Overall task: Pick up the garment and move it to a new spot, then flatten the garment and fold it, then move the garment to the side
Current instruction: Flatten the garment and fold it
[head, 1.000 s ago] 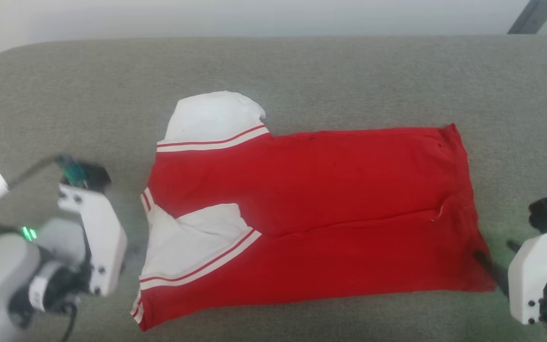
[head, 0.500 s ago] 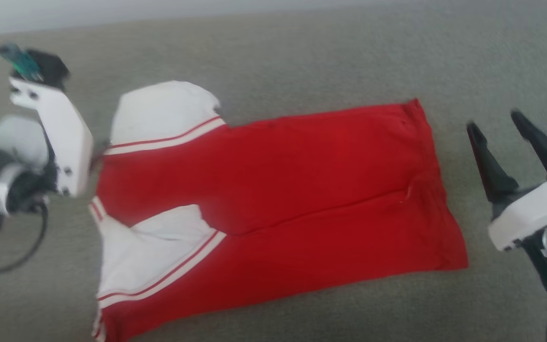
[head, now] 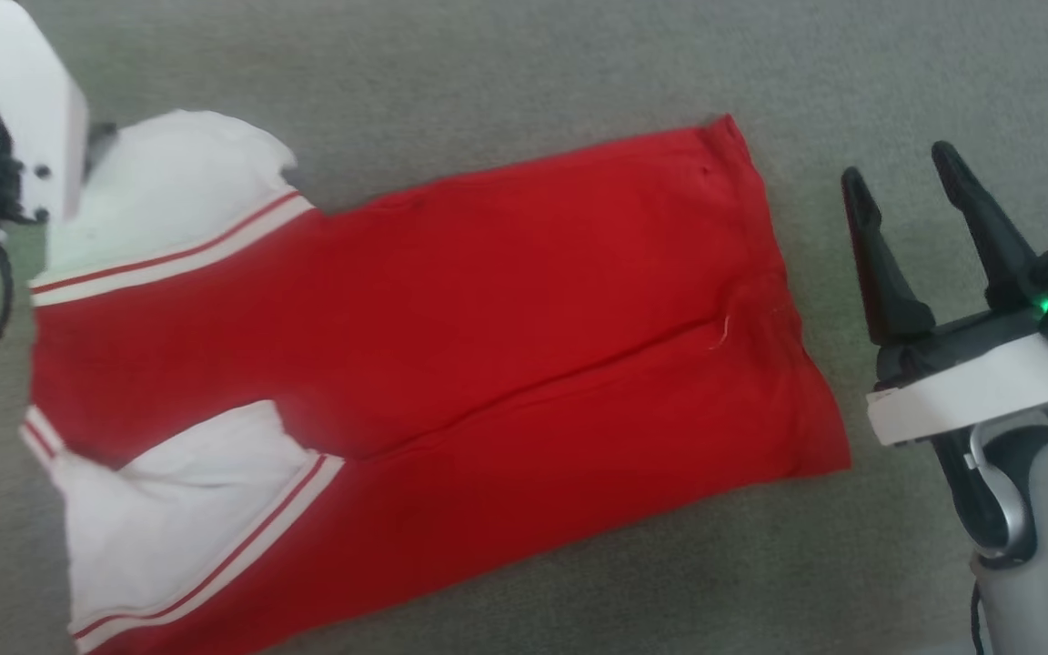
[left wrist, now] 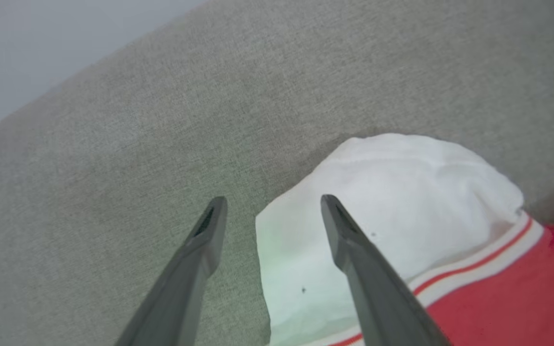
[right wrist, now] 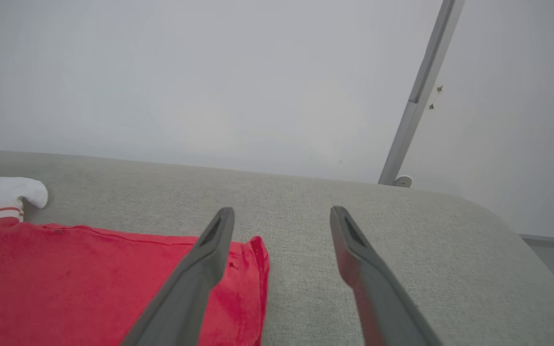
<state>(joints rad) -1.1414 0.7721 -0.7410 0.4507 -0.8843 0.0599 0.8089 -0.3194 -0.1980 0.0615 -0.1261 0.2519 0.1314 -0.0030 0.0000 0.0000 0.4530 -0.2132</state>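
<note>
Left hand (left wrist: 272,202) spread at sleeve (left wrist: 402,192) | right hand (head: 897,164) spread beside garment (head: 488,318) | grey cushion (head: 488,64)

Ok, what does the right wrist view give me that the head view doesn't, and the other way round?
Right wrist view adds: the pale wall and a slanted metal bar behind the grey cushion. Head view adds: the garment's near white sleeve, folded in, and the long crease along its red body. Shared: the far sleeve, the hem end, and the right gripper, open beside that hem.

Garment (head: 488,318) corner beyond bottom edge.
</note>
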